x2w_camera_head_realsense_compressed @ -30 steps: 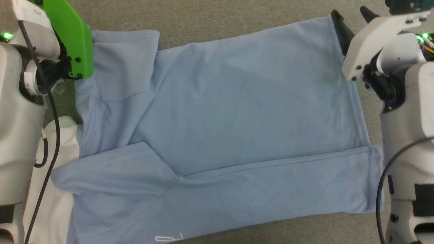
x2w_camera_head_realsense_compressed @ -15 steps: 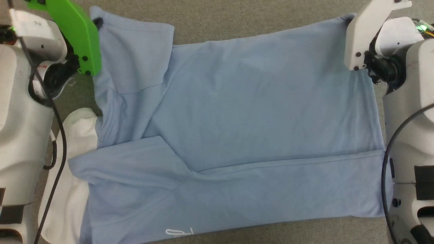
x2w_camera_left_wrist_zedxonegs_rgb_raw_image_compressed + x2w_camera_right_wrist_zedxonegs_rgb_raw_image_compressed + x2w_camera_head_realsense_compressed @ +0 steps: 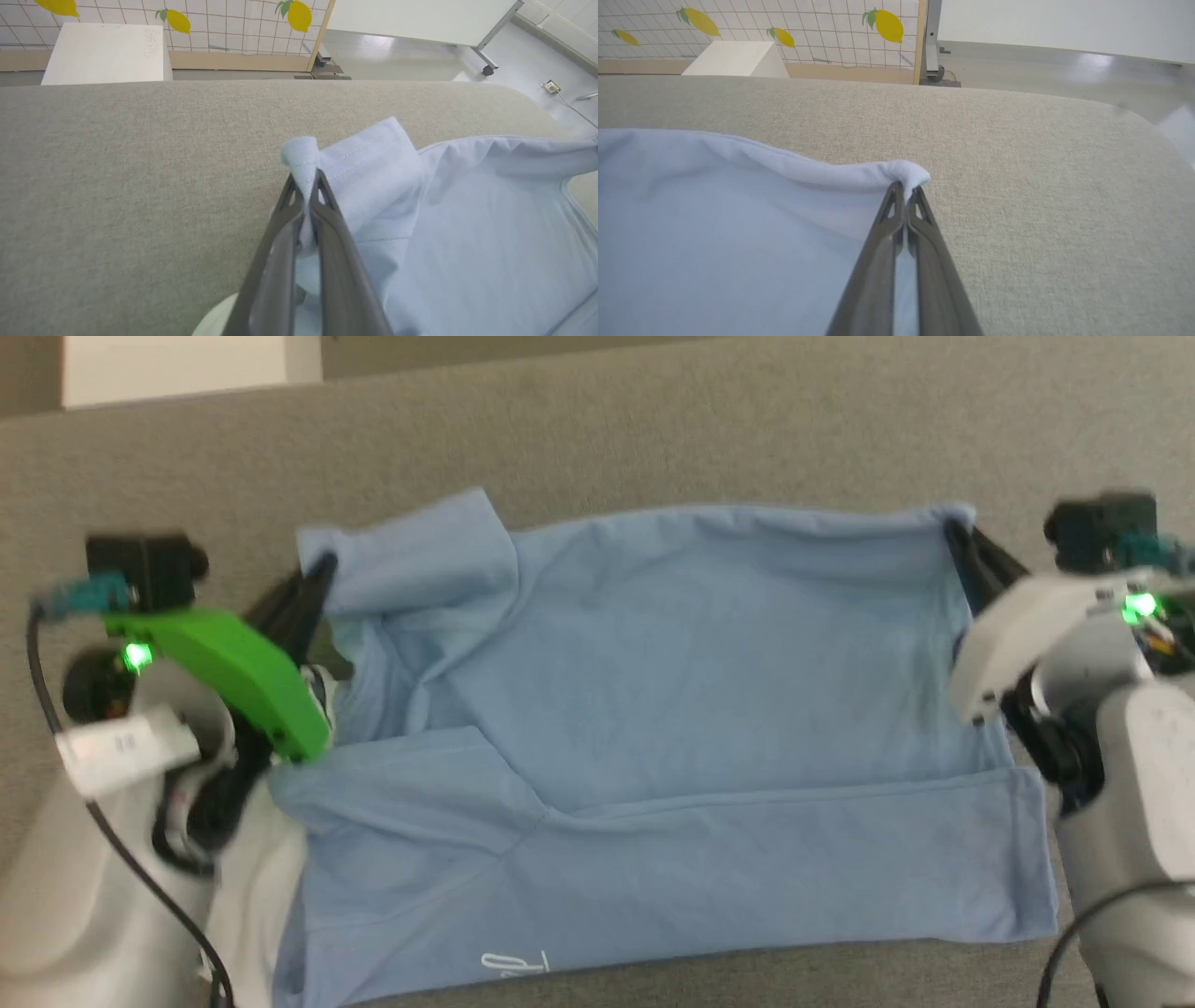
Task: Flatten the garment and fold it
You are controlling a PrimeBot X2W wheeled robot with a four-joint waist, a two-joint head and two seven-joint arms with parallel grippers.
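Note:
The garment point(image 3: 672, 709), a light blue polo shirt, lies spread across the grey table, its near long edge folded over and a white cursive logo point(image 3: 515, 963) at the front. My left gripper point(image 3: 322, 565) is shut on the far left sleeve corner, which bunches up between the fingers point(image 3: 306, 182). My right gripper point(image 3: 954, 530) is shut on the far right corner of the garment point(image 3: 738, 242), pinched at the fingertips point(image 3: 906, 186). The far edge between the two grippers is raised off the table and sags a little. The white collar point(image 3: 252, 887) peeks out at the lower left.
The grey fabric-covered table point(image 3: 653, 429) reaches beyond the garment to a far edge. Past it stand a white box point(image 3: 105, 51) and a tiled wall with lemon pictures point(image 3: 887, 23). The table's right corner is rounded point(image 3: 1148, 126).
Both grippers have closed on the garment's far corners and lifted the far edge, drawing it toward me. The head camera has tilted, so more beyond the garment's far side shows in the picture.

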